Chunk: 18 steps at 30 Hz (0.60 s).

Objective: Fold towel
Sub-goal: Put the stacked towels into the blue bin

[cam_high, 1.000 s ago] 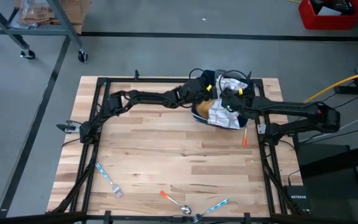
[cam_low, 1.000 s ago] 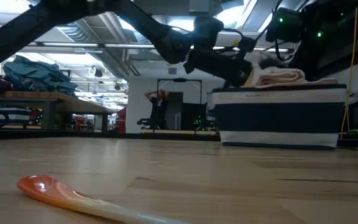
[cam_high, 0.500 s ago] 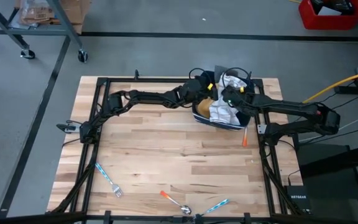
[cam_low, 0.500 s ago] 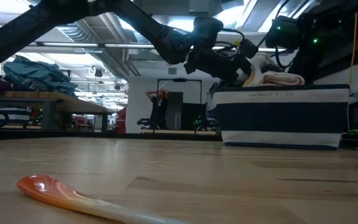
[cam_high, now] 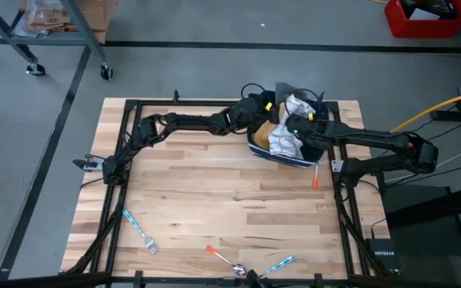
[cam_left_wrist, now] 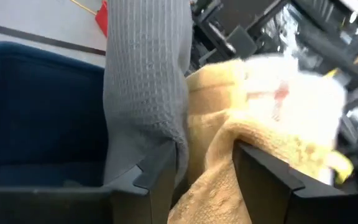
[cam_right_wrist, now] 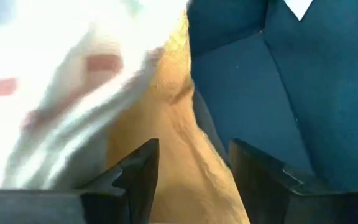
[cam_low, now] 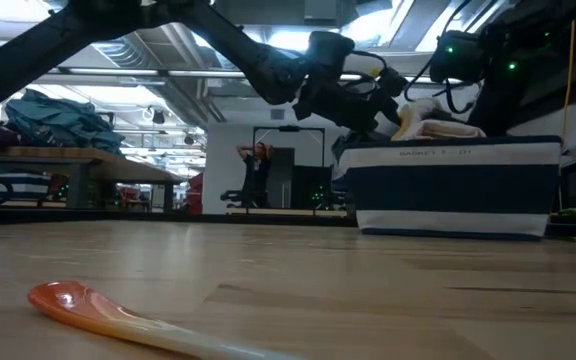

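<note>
Over the basket [cam_high: 304, 160], both grippers [cam_high: 264, 112] [cam_high: 289, 130] have spread apart, releasing the towels [cam_high: 282, 138]

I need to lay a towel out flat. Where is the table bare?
Bare wood spans the table middle, between the basket and the fork and spoon near the front. It is crowded at the back, where both grippers meet over the basket.

Overhead and table-level views share the basket [cam_high: 282, 152]; wrist cameras seemingly inside.

Crumpled towels [cam_high: 282, 138] heaped in navy basket [cam_high: 302, 158]
</note>
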Motion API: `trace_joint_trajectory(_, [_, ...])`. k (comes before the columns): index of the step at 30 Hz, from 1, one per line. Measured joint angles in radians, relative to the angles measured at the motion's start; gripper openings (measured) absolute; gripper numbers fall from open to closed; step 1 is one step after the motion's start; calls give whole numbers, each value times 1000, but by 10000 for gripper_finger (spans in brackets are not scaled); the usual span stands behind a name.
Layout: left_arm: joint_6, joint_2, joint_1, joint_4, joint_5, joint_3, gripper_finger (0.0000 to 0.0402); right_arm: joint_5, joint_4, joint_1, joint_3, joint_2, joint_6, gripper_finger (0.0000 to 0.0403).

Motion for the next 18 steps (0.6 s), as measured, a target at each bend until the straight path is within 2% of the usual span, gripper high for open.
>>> trace_joint_trajectory(7, [-82, -2, 15, 9, -4, 0, 153, -21, -16, 1, 0, -1, -47, 195])
trace_joint_trajectory(12, [-100, -5, 22, -77, 0, 2, 153, -8, -81, 1, 1, -3, -47, 195])
trace_joint_trajectory(18, [-102, -8, 16, -133, 123, 3, 153, -4, -141, 1, 1, -3, -50, 195])
